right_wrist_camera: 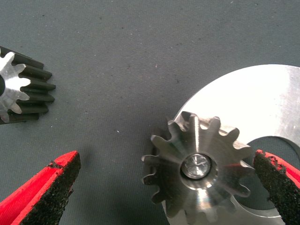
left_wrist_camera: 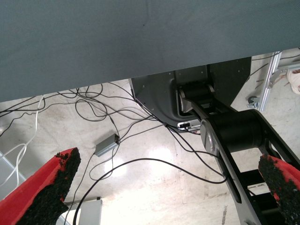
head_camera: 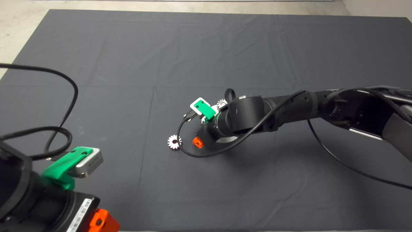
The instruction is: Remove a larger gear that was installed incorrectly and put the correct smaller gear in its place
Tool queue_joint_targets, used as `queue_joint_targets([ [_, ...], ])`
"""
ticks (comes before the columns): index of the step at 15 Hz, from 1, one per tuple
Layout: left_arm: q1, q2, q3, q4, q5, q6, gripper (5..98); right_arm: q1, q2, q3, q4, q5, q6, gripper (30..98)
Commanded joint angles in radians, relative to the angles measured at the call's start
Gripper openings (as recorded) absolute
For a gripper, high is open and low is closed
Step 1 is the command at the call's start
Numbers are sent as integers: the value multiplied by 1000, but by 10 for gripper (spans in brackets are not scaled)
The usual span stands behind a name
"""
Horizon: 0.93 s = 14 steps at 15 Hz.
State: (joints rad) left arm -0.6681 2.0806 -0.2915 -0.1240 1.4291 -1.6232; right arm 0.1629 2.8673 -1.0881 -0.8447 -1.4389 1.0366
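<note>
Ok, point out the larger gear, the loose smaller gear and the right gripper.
larger gear (right_wrist_camera: 198,174), right wrist view, sloped face beside its bore.
smaller gear (head_camera: 174,141), head view, toothed rim.
right gripper (right_wrist_camera: 164,187), right wrist view, midway between fingertips.

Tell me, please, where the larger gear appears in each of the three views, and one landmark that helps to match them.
Head view: not visible; the right arm covers its place near the middle of the mat.
Left wrist view: not in it; only floor, cables and the mat edge.
Right wrist view: the larger gear sits on a round metal plate, between the open red fingers.
Shared landmark: the loose smaller gear.
</note>
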Motion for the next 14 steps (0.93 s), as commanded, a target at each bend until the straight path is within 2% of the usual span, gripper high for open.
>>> queue_joint_targets([
  [1, -2, -3, 16, 1, 4, -7, 976, 21, 7, 1, -30, 6, -7, 974],
  [4, -2, -4, 16, 0, 4, -7, 976, 23, 5, 1, -30, 6, -9, 948],
  [5, -2, -3, 16, 1, 4, -7, 976, 23, 4, 1, -31, 6, -7, 913],
  [8, -2, -4, 16, 0, 4, -7, 976, 23, 3, 1, -31, 6, -9, 887],
  [9, -2, -4, 16, 0, 4, -7, 976, 23, 2, 1, -31, 6, -9, 852],
  [12, -2, -4, 16, 0, 4, -7, 976, 22, -6, -11, -33, 6, -9, 847],
  [14, -2, -4, 16, 0, 4, -7, 976, 21, -9, -13, -33, 5, -6, 798],
])
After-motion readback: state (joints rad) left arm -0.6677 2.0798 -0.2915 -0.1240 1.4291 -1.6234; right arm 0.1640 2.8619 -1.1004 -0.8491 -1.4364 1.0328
